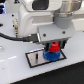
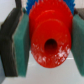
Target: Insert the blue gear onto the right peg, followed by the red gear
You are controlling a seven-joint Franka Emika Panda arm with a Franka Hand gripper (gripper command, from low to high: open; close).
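Red gear (image 2: 48, 40): clamped between the gripper's (image 1: 51, 44) green pads (image 2: 21, 42), centre hole facing out, held low over the plate (image 1: 35, 60).
Blue gear (image 1: 50, 55): directly beneath the red, apparently seated on the right peg (peg itself hidden).
Grip: by the hub, likely keeping the hole clear for threading.
Plate: at six o'clock from the arm, with a small dark peg at nine o'clock of the gears.

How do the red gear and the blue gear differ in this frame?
The red gear is clamped in the hand; the blue gear sits free on the grey plate. The red one rides above the blue one. Colours differ. Both are toothed discs.
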